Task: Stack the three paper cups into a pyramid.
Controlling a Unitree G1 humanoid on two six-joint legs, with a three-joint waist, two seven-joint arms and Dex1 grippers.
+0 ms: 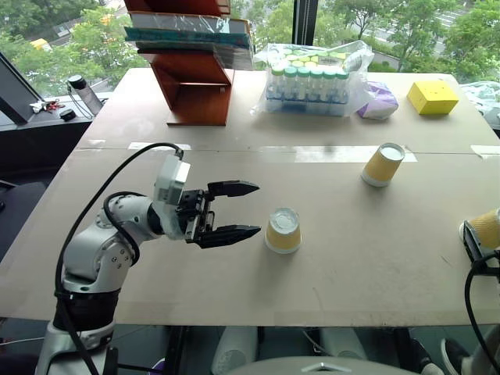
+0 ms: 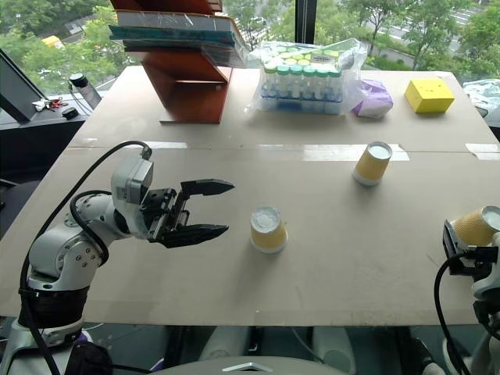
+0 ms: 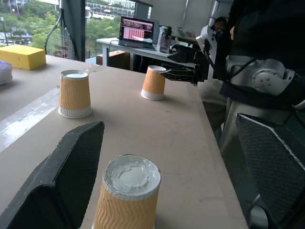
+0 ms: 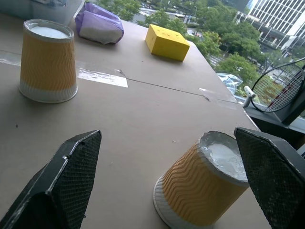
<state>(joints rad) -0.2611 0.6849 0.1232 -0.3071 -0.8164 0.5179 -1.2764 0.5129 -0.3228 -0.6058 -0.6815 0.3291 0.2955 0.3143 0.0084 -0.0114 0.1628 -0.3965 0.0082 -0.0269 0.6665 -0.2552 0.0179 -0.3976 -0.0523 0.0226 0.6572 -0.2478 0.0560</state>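
Nearest, at the table's [image 1: 234, 289] right edge, the right gripper [image 4: 162, 181] has its two black fingers spread wide on either side of a yellow paper cup [image 4: 202, 181]; this cup stands upside down (whether the finger pads touch it cannot be told). The left gripper [image 1: 234, 211] is level over the near left part of the table, pointing right, fingers wide apart and holding nothing. Just beyond its tips a second cup [image 1: 283, 230] stands inverted, apart from the fingers. The third cup [image 1: 383, 164] stands upside down farther back to the right, near a tape strip [image 1: 344, 154], well apart from the other two. None is stacked. At the far edge: a brown rack [image 1: 195, 86], a bag of vials [image 1: 312, 78], a purple pouch [image 1: 379, 101], a yellow box [image 1: 432, 97]
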